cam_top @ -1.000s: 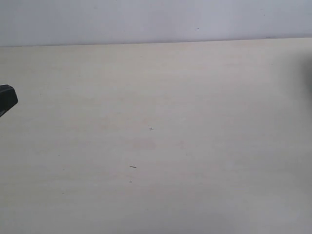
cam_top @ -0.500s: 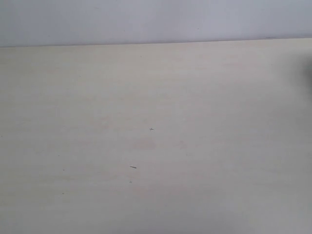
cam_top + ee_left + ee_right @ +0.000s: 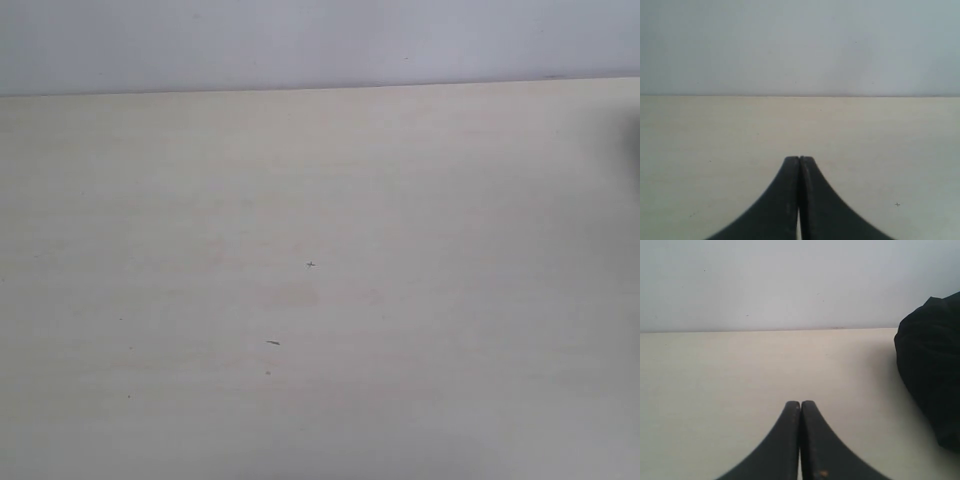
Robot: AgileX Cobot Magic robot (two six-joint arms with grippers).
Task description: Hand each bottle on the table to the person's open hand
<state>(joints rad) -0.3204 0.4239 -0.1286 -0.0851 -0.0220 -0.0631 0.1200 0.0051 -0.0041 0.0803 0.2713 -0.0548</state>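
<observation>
- The table [image 3: 320, 300] fills the exterior view from 9 to 3 o'clock: pale beige, faint grain, its far edge meeting a grey-white wall [image 3: 320, 40] at 12 o'clock.
- No bottle shows in any view, so I cannot say where the bottles are, and their labels and caps cannot be described.
- No person's hand shows either.
- My judgement: with nothing standing on the visible tabletop, the handovers look finished, or any bottle left lies outside the pictures. Which of the two cannot be told.
- A dark mass [image 3: 932, 375], black and soft-looking, sits near the right gripper in its wrist view. A dark blur at the exterior view's edge, about 3 o'clock, may be the same thing.
- The left gripper [image 3: 799, 161] is over bare table, fingers pressed together with nothing between them.
- The right gripper [image 3: 800, 405] is likewise clenched and holds nothing.
- Tiny specks [image 3: 310, 264] mark the tabletop, one at centre and another toward 7 o'clock.
</observation>
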